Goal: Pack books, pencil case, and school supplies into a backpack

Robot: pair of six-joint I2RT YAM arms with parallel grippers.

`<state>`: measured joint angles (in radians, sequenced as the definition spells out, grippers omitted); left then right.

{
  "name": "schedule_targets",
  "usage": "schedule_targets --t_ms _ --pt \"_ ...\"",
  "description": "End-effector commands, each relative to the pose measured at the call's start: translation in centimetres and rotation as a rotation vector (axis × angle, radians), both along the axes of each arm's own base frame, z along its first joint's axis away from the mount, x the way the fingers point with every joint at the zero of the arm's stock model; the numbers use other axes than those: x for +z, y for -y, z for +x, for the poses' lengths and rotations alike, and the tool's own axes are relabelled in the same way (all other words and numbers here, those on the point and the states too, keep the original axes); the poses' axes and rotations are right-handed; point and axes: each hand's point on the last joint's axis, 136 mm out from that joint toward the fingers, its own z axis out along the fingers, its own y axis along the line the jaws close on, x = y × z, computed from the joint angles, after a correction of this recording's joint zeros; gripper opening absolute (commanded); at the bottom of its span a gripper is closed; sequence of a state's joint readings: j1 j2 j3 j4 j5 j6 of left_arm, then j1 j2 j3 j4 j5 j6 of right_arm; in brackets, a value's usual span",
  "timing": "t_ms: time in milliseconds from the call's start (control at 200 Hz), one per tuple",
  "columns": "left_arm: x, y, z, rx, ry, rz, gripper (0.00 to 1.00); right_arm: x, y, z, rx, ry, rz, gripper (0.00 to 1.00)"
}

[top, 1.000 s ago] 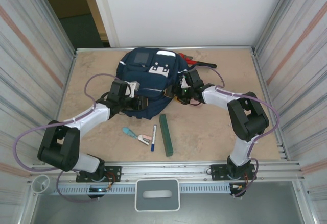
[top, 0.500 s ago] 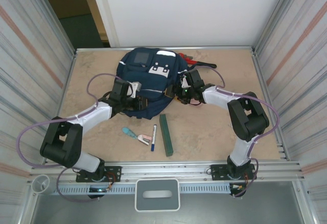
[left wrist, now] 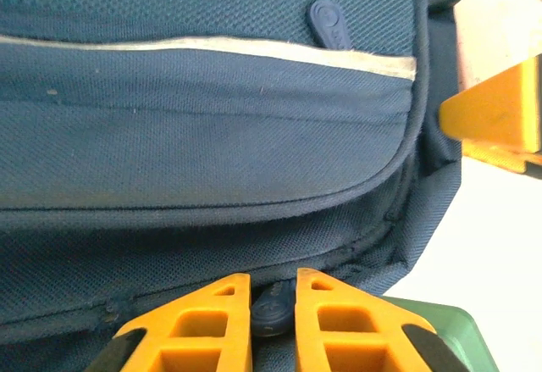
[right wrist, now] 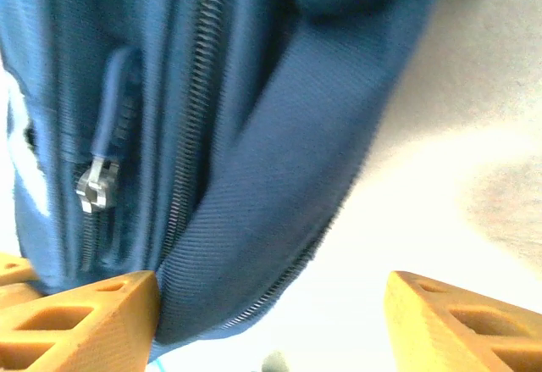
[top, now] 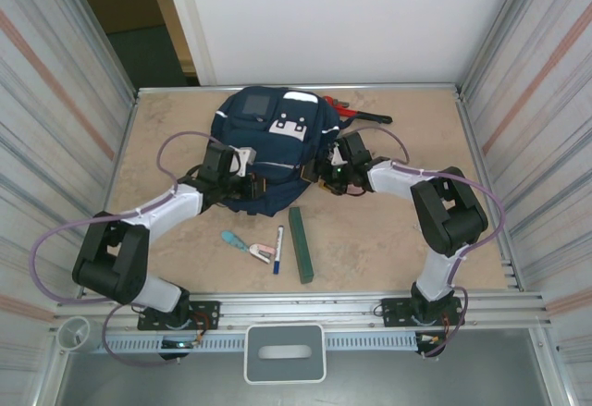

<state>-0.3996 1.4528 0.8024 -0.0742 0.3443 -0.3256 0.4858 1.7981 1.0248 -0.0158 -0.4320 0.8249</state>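
Observation:
The navy backpack (top: 268, 142) lies at the middle back of the table. My left gripper (top: 252, 184) is at its near edge, and its orange fingers (left wrist: 212, 325) are shut on a dark blue zipper pull (left wrist: 273, 311) of the backpack (left wrist: 212, 152). My right gripper (top: 326, 173) stands open at the backpack's right side, with a fold of its fabric (right wrist: 279, 202) resting against the left finger (right wrist: 76, 321). On the table in front lie a slim green pencil case, a white marker (top: 278, 248) and a teal-and-pink item (top: 248, 245).
A wrench with a red head (top: 338, 105) and a dark handle lies behind the backpack on the right. Metal walls close in the table on both sides. Bare tabletop (top: 398, 239) lies to the right of the green pencil case.
My left gripper has closed on the zipper pull at the backpack's near edge. My right gripper has shifted slightly toward the front and opened a little wider.

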Motion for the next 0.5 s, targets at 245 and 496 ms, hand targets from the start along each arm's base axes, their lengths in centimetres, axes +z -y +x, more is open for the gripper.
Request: schedule_targets --t_ms 245,496 --pt "1.8 -0.3 -0.5 -0.042 0.112 0.026 0.0 1.1 -2.4 2.5 -0.046 0.042 0.063 0.68" --pt "2.2 -5.1 -0.1 0.108 0.199 0.251 0.0 0.9 0.1 2.5 -0.058 0.044 0.023 0.04"
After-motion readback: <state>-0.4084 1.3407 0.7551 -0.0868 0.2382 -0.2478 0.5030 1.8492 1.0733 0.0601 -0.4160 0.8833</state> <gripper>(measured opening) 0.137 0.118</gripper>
